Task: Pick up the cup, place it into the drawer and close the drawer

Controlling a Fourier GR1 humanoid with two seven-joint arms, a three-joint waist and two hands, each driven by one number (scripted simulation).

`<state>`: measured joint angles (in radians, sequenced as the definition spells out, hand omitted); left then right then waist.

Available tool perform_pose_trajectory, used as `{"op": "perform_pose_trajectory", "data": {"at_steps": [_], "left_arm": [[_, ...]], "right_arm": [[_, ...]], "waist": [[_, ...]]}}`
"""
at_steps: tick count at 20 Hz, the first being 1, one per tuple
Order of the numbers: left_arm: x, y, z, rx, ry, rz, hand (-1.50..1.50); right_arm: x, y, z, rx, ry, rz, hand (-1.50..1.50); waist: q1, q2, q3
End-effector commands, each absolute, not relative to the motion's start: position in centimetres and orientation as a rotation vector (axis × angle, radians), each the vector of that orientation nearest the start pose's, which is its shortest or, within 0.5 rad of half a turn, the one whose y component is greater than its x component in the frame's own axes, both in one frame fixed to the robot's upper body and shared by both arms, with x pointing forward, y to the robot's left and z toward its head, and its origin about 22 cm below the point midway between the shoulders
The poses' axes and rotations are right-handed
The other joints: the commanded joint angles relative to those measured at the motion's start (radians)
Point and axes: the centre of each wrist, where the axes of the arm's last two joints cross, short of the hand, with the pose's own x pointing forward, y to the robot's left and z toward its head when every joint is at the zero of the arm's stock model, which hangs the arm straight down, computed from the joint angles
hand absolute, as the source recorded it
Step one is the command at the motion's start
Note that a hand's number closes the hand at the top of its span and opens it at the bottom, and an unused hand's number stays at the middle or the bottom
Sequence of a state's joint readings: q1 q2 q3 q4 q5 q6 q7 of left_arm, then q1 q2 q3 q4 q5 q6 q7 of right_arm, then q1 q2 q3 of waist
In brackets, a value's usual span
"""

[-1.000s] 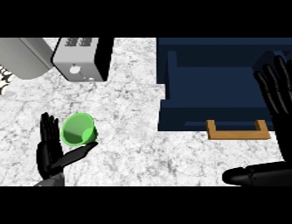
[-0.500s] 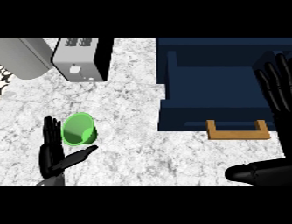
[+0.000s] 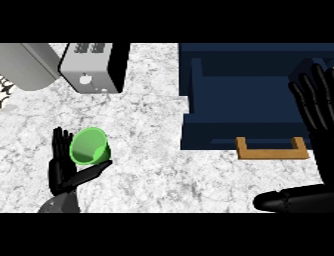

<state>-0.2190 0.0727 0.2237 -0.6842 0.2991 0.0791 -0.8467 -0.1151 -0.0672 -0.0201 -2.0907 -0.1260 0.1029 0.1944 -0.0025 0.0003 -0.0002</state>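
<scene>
Left hand (image 3: pixel 65 167), near left of the counter (image 3: pixel 155 165): fingers upright at the left side of the green cup (image 3: pixel 90 147), thumb stretched beneath it, so the cup sits cradled between them rather than fully enclosed; whether it has left the counter cannot be told. Right hand (image 3: pixel 325 107), far right: open, fingers straight and pointing up, resting over the right side of the drawer (image 3: pixel 251 85), holding nothing. Drawer: dark blue, pulled open, nothing visible inside, wooden handle (image 3: pixel 272 149) on its near face, well apart from the cup to the right. Risks, as judged: the cup is held only between fingers and thumb with its mouth tipped toward the viewer, so it could slip or roll out during the carry rightward; it could also catch the drawer's left wall if brought across too low. Also present: toaster (image 3: pixel 92 67) at far left, grey appliance (image 3: pixel 15 65) beside it. Markings: no legible writing or brand; toaster shows only a small round knob.
</scene>
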Motion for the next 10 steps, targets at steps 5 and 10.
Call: {"op": "perform_pose_trajectory", "data": {"at_steps": [5, 10], "left_arm": [[24.4, 27.9, -14.9, 0.097, -1.730, 0.477, -1.50], [26.3, 26.5, -14.8, -0.018, -1.753, 0.492, -1.50]], "right_arm": [[22.5, -24.9, 15.5, 0.150, -1.987, 0.160, -1.50], [22.7, -23.3, 15.2, 0.162, -1.993, 0.131, -1.50]], "waist": [[-0.001, 0.000, 0.000], [-0.006, 0.002, -0.001]]}}
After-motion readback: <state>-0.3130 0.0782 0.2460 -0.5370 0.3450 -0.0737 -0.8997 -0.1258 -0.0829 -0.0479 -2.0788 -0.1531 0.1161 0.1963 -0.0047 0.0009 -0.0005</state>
